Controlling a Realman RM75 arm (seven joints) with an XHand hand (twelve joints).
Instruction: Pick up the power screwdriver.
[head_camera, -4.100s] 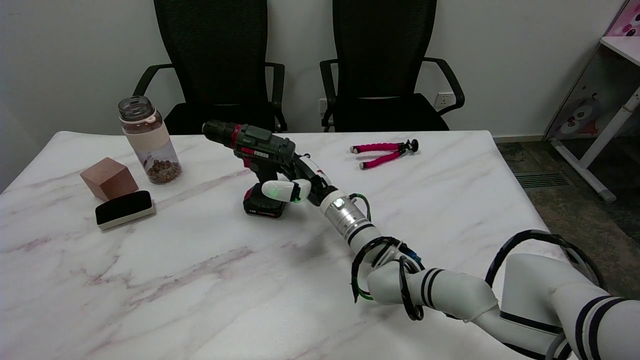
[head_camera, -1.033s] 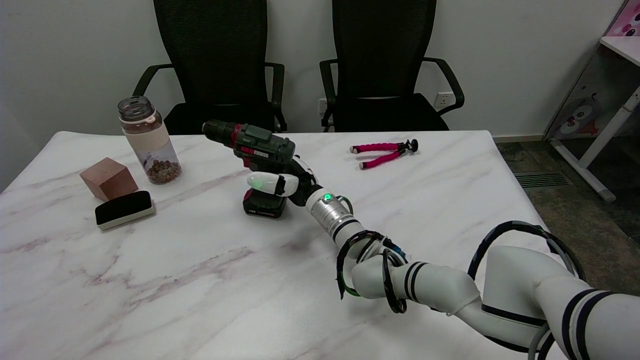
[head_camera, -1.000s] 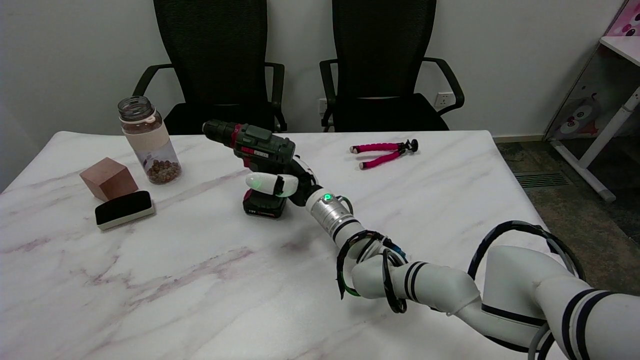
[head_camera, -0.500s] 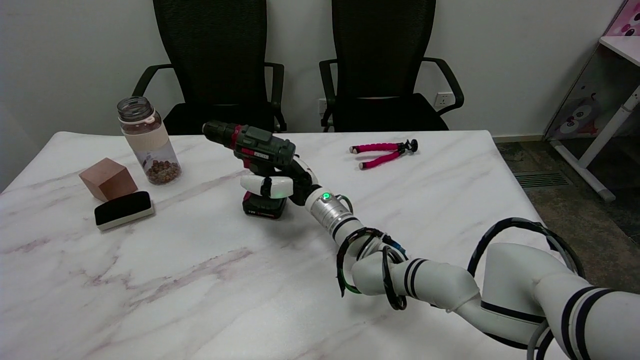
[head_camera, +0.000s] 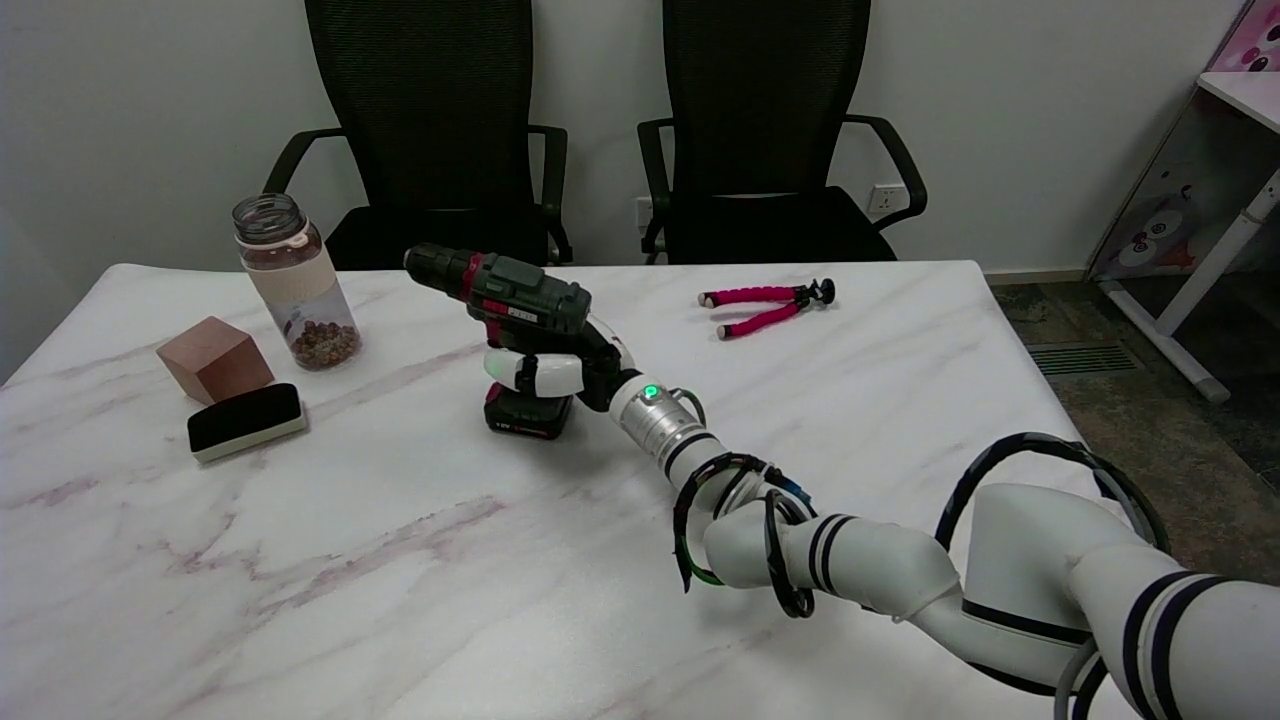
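Observation:
The power screwdriver (head_camera: 505, 290) is dark green and black with a red collar and a black chuck pointing left. It stands upright on its battery base (head_camera: 527, 414) near the middle of the marble table (head_camera: 400, 560). My right hand (head_camera: 560, 365) reaches in from the lower right and wraps around the handle just under the body; a white thumb crosses the near side of the grip. The fingers behind the handle are hidden. The base still looks to be on the tabletop.
A jar (head_camera: 295, 285) with brown nuts, a wooden cube (head_camera: 213, 358) and a black-topped eraser (head_camera: 246, 421) sit at the left. A pink-legged mini tripod (head_camera: 765, 306) lies at the back right. Two black chairs (head_camera: 770, 130) stand behind the table.
The thumb has curled further round the handle, closing the grip. The screwdriver has barely moved.

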